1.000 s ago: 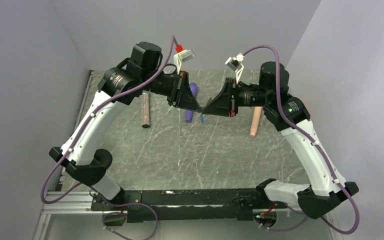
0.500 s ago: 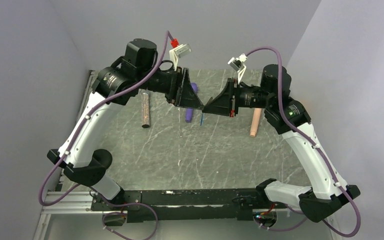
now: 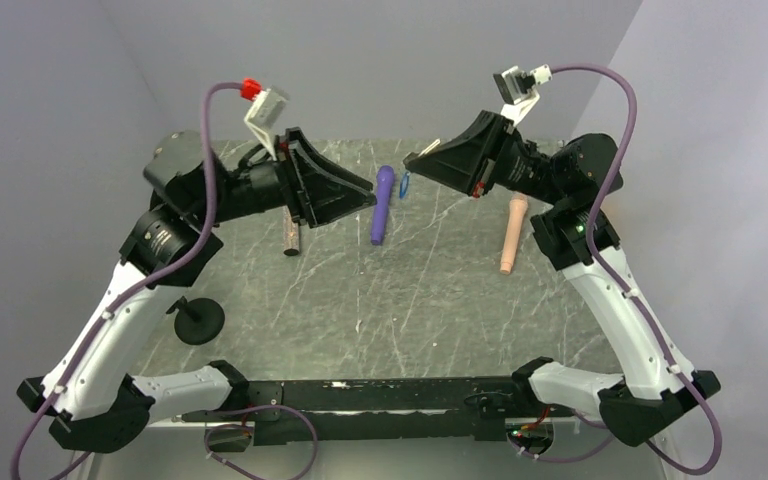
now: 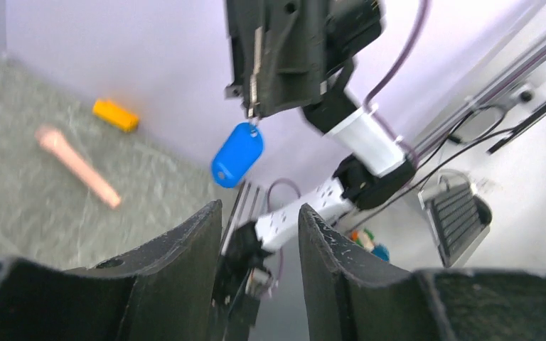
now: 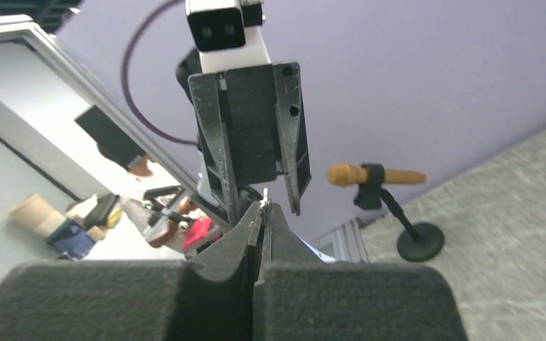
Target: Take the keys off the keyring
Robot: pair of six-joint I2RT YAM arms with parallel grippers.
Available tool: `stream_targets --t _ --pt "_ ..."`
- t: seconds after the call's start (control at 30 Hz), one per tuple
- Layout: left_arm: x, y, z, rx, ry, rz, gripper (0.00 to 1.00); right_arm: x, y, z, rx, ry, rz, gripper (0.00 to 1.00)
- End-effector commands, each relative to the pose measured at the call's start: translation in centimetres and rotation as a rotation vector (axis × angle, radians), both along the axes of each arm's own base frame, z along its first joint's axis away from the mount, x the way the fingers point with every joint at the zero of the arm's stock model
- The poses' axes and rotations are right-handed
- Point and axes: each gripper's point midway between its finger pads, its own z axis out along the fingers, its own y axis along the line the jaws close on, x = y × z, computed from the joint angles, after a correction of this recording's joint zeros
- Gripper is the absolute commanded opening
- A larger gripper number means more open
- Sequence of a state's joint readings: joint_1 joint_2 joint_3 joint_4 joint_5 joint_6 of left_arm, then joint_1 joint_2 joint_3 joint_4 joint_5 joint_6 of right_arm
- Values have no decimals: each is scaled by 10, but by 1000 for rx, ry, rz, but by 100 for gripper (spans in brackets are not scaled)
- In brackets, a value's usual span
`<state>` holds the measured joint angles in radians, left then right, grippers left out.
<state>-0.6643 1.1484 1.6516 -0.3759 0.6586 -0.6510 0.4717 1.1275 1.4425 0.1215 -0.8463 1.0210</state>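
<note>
I judge this to be the regrasp in the middle of the job. My right hand is closed tight on the metal end of the keyring and holds it up in the air, clear of the counter. My left hand sits well apart to the left, with its fingers spread and nothing between them.

From above, the keyring hangs over the far middle of the counter, just right of the far tip of the purple wand. It touches nothing but my right fingertips.

The keyring is a small blue oblong tag, smooth plastic with rounded ends, dangling freely from a thin metal loop. A thin pale sliver pokes out past my right fingertips. It may be one of the keys, but it is too small for me to tell, and I cannot say how many remain on the loop.

Next, I think my left hand has to come in to my right fingertips and close on a metal piece rather than the tag. It would then draw that piece along the loop while my right hand holds firm. The tag hangs loose, so it could swing and get in the way.
</note>
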Motion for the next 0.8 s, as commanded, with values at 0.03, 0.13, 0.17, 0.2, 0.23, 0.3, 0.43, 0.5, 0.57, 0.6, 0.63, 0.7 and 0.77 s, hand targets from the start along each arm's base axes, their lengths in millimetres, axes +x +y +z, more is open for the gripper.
stream_targets --t 0.03,0.13,0.17,0.2,0.23,0.3,0.43,0.5,0.57,0.6,0.63,0.7,0.77 --pt "-9 13 75 -281 -190 29 47 -26 -9 67 183 -130 99 0" --pt "-11 14 90 -327 -223 30 43 -32 -11 78 213 -161 122 0" --pt "-12 13 94 -340 -234 27 41 -34 -11 81 220 -169 129 0" --pt "-11 11 97 -344 -242 26 41 -36 -12 84 227 -179 138 0" --pt "-12 9 100 -344 -249 26 40 -38 -13 86 232 -187 147 0" --pt "-10 4 102 -330 -260 30 40 -41 -13 88 237 -194 160 0" --pt "-7 -3 106 -326 -271 36 42 -46 -15 90 234 -207 162 0" --pt "-7 -6 109 -336 -274 21 42 -46 -16 91 228 -208 157 0" --pt "-10 -11 112 -339 -277 -3 42 -47 -16 91 223 -210 151 0" --pt "-12 -13 113 -340 -281 -16 42 -47 -16 91 222 -211 150 0" --pt "-13 -15 114 -340 -282 -27 41 -48 -17 92 222 -212 150 0" --pt "-13 -18 114 -340 -281 -38 41 -47 -16 91 219 -209 152 0" --pt "-16 -20 114 -343 -286 -50 41 -47 -16 92 215 -210 152 0"
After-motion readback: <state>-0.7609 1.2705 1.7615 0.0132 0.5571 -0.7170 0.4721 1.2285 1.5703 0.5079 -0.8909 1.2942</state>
